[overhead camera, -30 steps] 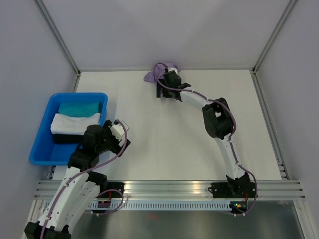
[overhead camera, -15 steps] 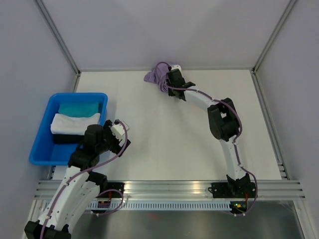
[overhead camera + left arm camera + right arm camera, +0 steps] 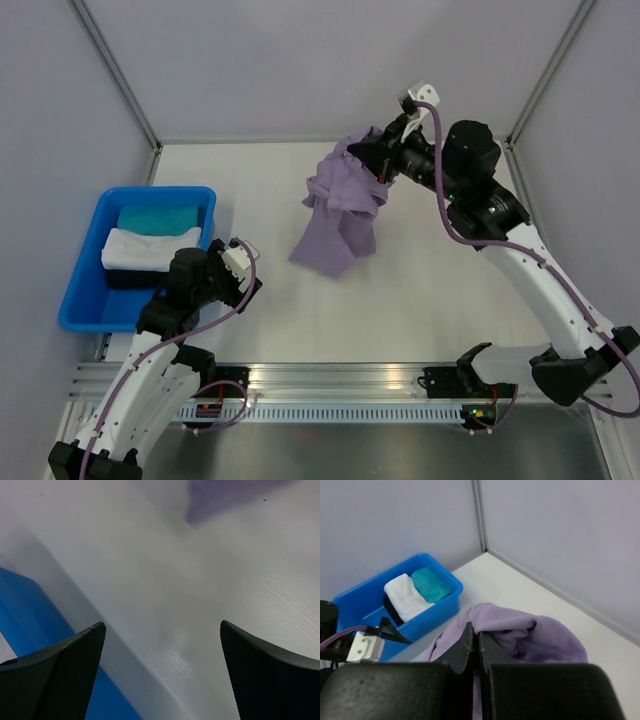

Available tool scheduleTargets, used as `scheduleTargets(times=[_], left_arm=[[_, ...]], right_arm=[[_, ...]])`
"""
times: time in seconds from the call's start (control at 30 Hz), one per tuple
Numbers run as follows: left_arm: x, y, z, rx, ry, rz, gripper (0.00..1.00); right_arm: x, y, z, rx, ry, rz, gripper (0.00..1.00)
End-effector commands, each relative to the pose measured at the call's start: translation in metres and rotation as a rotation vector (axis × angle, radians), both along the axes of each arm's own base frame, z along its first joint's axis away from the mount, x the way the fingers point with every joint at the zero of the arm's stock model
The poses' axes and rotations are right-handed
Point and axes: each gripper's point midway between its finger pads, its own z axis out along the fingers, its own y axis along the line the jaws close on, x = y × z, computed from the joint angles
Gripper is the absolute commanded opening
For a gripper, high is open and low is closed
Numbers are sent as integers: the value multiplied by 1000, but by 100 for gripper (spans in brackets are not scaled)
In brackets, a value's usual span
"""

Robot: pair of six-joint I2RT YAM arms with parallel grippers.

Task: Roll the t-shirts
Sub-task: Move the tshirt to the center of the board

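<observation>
Lavender t-shirt point(image 3: 340, 215) aloft in clenched right gripper point(image 3: 476, 637); left gripper point(image 3: 161, 625) spread wide, empty.

Holds right arm raised above the desk's point(image 3: 400, 300) far-right part, elbow bent, wrist turned toward desk centre. Clamps right gripper point(image 3: 378, 160) jaws tight on the t-shirt point(image 3: 345, 205). Rests left arm folded low at the desk's near-left edge, left gripper point(image 3: 245, 262) jaws spread wide, gripping nothing.
</observation>
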Motion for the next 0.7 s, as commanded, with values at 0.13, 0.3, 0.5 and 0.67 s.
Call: scheduleTargets(times=[0.13, 0.3, 0.5, 0.67], left_arm=[[10, -2, 25, -30, -60, 21, 100], [10, -2, 24, -26, -60, 18, 100], [8, -1, 21, -22, -49, 16, 100], [7, -2, 20, -21, -53, 9, 100]], right_arm=[[3, 2, -33, -7, 125, -13, 0], [64, 14, -111, -144, 294, -146, 5], [120, -2, -226, -419, 554, -400, 85], [74, -42, -265, -404, 614, -508, 86]])
